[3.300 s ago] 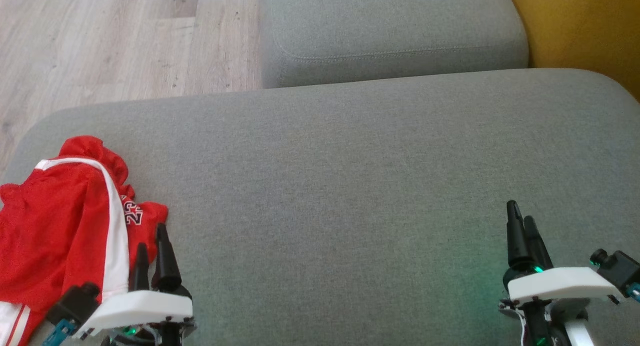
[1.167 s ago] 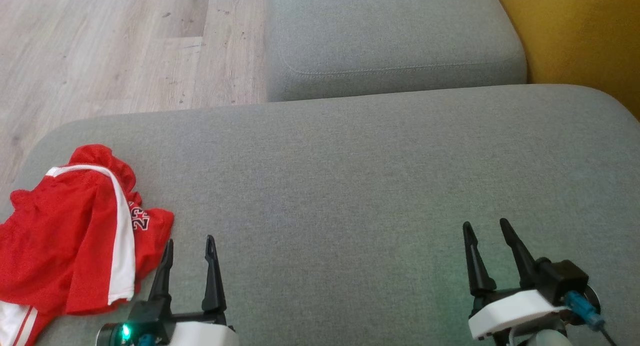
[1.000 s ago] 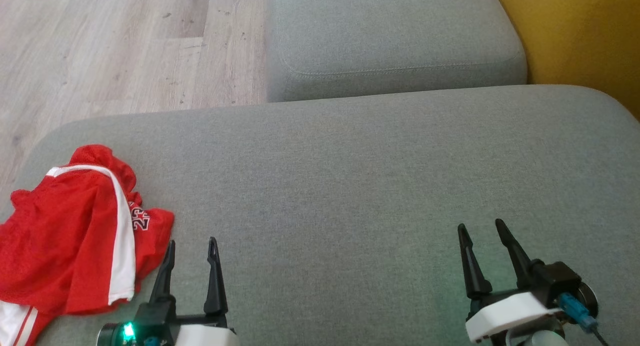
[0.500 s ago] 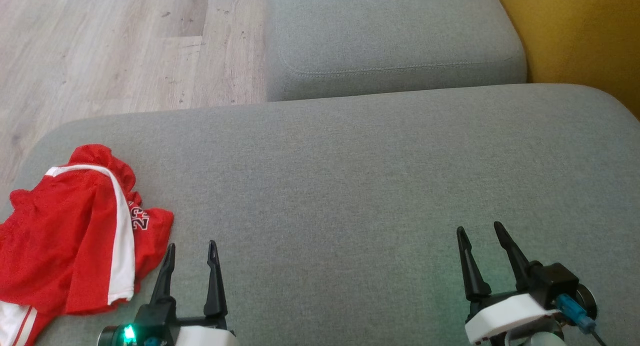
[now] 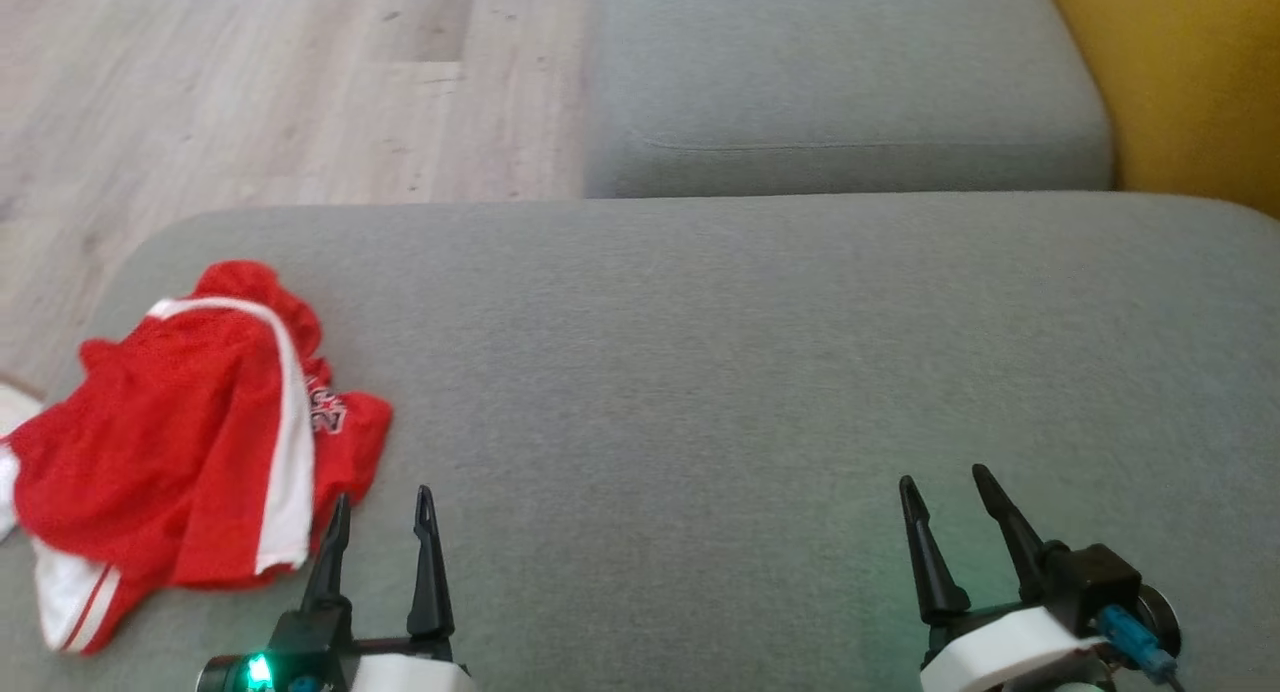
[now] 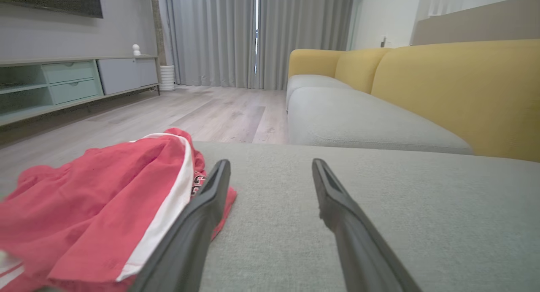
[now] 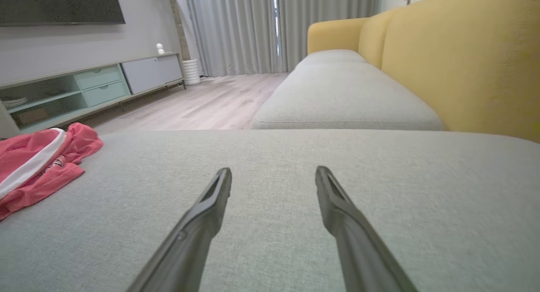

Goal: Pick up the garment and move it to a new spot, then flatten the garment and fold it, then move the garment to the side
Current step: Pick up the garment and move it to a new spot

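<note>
Head view suggests the pick-up is not yet begun: left tool (image 5: pixel 384 495) and right tool (image 5: pixel 942 476) gape empty, so the left should next swing onto the crumpled garment (image 5: pixel 190 442) beside it.

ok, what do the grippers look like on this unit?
Both the left gripper and right gripper have two long, black, tapering jaws on a white housing. A green light glows at the left's base; the right carries a black block with a blue connector.

the garment (image 5: pixel 190 442) lies on the cushion (image 5: pixel 750 372) at its left end, floor (image 5: pixel 250 92) beyond.
</note>
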Robot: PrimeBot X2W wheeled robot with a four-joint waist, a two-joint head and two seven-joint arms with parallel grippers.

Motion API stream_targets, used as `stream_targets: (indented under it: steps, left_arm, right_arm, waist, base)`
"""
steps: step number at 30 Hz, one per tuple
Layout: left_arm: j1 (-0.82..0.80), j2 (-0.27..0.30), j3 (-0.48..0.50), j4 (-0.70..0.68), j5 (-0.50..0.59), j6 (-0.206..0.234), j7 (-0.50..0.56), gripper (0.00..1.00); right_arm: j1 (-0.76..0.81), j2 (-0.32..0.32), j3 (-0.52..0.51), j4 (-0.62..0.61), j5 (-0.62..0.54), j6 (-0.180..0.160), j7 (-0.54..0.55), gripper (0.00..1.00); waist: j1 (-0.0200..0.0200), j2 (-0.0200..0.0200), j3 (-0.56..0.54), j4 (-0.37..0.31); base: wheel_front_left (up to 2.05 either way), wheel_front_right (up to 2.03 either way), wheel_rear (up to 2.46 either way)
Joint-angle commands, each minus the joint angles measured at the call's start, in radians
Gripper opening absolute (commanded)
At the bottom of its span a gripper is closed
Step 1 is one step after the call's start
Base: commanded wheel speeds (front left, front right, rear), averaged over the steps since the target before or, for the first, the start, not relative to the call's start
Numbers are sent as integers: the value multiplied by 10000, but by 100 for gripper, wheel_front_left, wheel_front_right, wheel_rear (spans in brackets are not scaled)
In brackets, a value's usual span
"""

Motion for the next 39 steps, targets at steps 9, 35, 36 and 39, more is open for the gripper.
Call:
stream_targets:
  steps: [9,35,36,39]
  left_arm:
    - [-231,66,531,-311,250,-56,-97,100]
    - [-303,119,815,-704,768,-192,-97,100]
    - [-525,171,866,-865,861,-247,-97,100]
    - [-1479,396,1105,-1380,989,-438,-97,100]
  right_arm:
    - [-270,-91,583,-386,134,77,-138,100]
    - [-322,-91,977,-409,169,77,-138,100]
    - [-323,-91,956,-446,160,77,-138,100]
    - [-325,-91,891,-545,99,77,-138,100]
  waist:
    - [-1,0,-4,1506]
    - [-1,0,68,3278]
    - [-1,0,131,3309]
    - [-1,0,432,3405]
  base:
    - [0,0,0]
    - [0,0,0]
    - [0,0,0]
    - [0,0,0]
